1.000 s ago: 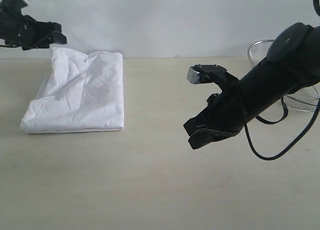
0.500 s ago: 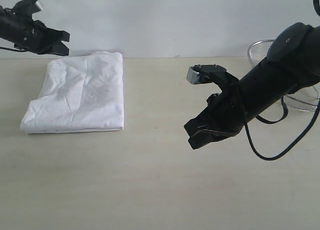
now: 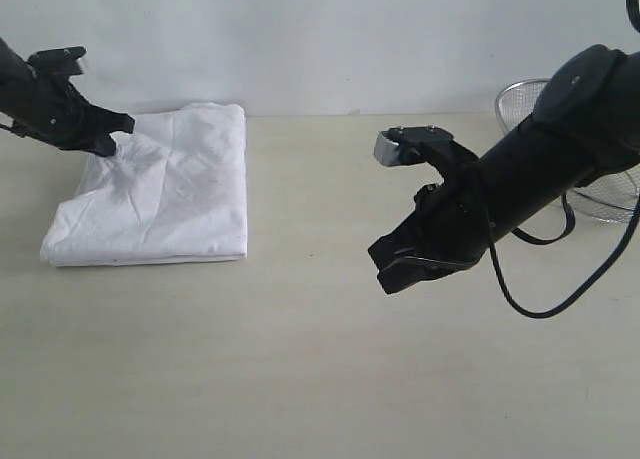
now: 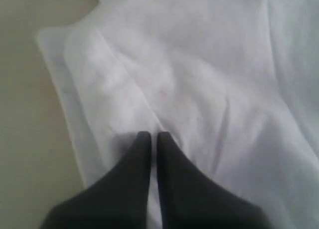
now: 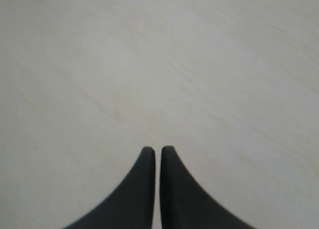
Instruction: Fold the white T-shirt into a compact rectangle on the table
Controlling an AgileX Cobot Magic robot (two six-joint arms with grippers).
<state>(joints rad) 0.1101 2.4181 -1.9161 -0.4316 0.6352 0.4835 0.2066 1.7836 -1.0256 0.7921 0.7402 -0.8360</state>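
Note:
The white T-shirt [image 3: 170,194] lies folded into a wrinkled rectangle on the table [image 3: 300,369] at the far left. No print shows. My left gripper [image 3: 108,144] is shut, its tips down at the shirt's far left corner. In the left wrist view the left gripper [image 4: 152,135] has its fingers together over the white cloth [image 4: 209,64], and I see no fold caught between them. My right gripper [image 3: 385,277] is shut and empty, hovering over bare tabletop right of the middle, well away from the shirt. The right wrist view shows the right gripper [image 5: 155,149] over plain table [image 5: 149,64].
A round wire-mesh basket [image 3: 520,104] stands at the back right, partly hidden behind my right arm. A black cable [image 3: 530,304] loops below that arm. A pale wall runs behind the table's far edge.
My left gripper let the shirt's far corner drop flat, shut its jaws, and came down onto that corner. The right arm has not moved.

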